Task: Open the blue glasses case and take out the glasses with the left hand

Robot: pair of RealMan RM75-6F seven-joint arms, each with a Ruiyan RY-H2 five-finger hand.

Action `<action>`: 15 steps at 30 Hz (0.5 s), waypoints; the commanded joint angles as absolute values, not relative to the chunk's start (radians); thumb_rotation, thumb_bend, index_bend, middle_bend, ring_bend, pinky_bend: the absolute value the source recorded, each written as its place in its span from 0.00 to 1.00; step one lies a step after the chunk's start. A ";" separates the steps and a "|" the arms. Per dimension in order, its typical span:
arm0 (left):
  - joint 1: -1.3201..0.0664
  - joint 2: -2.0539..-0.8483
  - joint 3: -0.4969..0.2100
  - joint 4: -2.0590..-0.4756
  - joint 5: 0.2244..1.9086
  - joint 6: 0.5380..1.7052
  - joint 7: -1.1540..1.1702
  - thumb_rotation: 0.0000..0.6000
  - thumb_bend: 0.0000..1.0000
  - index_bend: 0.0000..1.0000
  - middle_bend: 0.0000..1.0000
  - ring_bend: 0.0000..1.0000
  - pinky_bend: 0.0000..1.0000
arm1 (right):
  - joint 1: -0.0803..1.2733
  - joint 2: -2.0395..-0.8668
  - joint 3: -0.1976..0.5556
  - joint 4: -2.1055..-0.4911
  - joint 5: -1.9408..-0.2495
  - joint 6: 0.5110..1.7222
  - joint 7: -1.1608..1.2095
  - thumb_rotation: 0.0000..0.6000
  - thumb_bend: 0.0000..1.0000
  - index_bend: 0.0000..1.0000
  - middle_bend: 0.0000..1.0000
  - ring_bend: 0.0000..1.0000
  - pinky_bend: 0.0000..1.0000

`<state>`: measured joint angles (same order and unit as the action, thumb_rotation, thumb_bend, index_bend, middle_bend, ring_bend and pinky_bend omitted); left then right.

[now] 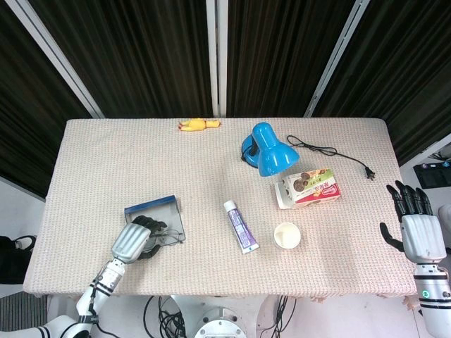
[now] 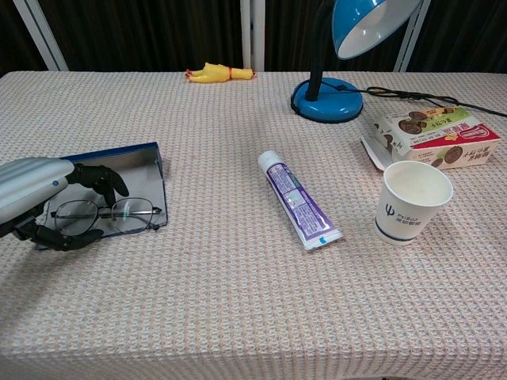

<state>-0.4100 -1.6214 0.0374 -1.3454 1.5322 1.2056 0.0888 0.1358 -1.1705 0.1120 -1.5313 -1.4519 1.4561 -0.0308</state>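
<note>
The place looks like a robot test lab. One table [image 1: 211,151] with a woven beige cloth stands before black curtains [image 1: 141,56] with white poles, and loose cables [image 1: 165,313] hang under its front edge.

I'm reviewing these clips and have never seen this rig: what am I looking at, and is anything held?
Two views from the robot's own cameras: head from above, chest low and close. The silver-and-black left hand curls around the thin wire-framed glasses lying in the open blue glasses case; whether it grips them, I cannot tell. The right hand hangs open beside the table. The woven beige tablecloth also holds a purple toothpaste tube, white paper cup, blue desk lamp, snack box and yellow toy.
</note>
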 commanded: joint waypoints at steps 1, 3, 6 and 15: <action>-0.405 -1.635 0.048 -1.316 1.562 1.229 0.063 1.00 0.33 0.33 0.59 0.32 0.30 | 0.136 -1.171 0.112 -1.531 -1.451 1.456 -0.031 1.00 0.33 0.00 0.00 0.00 0.00; -0.404 -1.642 0.051 -1.297 1.571 1.235 0.051 1.00 0.33 0.34 0.60 0.34 0.32 | 0.137 -1.172 0.112 -1.531 -1.451 1.455 -0.032 1.00 0.33 0.00 0.00 0.00 0.00; -0.402 -1.652 0.051 -1.273 1.582 1.245 0.027 1.00 0.33 0.35 0.61 0.36 0.33 | 0.137 -1.174 0.112 -1.529 -1.450 1.453 -0.034 1.00 0.33 0.00 0.00 0.00 0.00; -0.399 -1.673 0.050 -1.221 1.606 1.272 -0.011 1.00 0.33 0.37 0.65 0.42 0.38 | 0.139 -1.177 0.112 -1.530 -1.448 1.450 -0.042 1.00 0.33 0.00 0.00 0.00 0.00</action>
